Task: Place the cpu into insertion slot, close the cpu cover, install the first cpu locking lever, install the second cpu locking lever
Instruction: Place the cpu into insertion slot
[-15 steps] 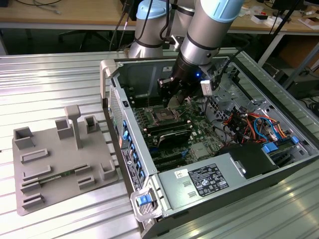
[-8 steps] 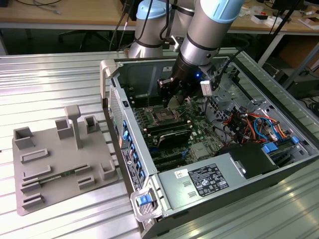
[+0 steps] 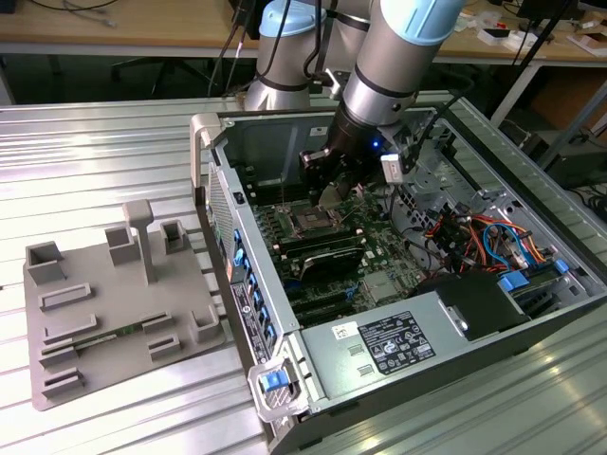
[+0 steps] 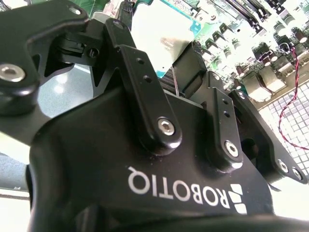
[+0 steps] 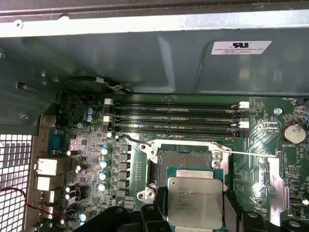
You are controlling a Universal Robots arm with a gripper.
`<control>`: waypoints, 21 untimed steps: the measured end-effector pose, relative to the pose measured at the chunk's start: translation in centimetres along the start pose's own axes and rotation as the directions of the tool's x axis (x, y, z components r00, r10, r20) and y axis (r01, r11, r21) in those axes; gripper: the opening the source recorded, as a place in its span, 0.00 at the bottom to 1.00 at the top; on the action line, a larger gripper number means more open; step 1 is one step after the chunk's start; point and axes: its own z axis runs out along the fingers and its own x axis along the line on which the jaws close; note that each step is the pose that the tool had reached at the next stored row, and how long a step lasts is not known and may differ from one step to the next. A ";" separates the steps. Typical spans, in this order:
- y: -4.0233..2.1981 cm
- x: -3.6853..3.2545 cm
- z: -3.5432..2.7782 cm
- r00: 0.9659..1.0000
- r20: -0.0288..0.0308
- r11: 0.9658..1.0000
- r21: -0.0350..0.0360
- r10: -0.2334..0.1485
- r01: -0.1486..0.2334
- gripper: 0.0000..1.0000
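Gripper (image 4: 157, 46) clamped on the cpu (image 5: 195, 200), not seated. Insertion slot (image 5: 186, 158) uncovered, just below it, a shade toward the exterior view's left.

Arm (image 3: 398, 57) slants down from top centre of the exterior view, wrist pointing down-left. Claw (image 3: 327, 191) sits approx mid-frame, fingers (image 5: 157, 205) clamped w/ the cpu (image 5: 194, 203) between them.
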 end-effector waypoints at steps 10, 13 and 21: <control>-0.02 0.00 0.17 1.000 0.000 1.000 0.000 0.000 0.000 0.55; -0.02 -0.01 0.25 1.000 0.000 1.000 0.000 0.000 0.000 0.55; -0.04 -0.01 0.41 1.000 0.000 1.000 0.000 0.000 0.000 0.55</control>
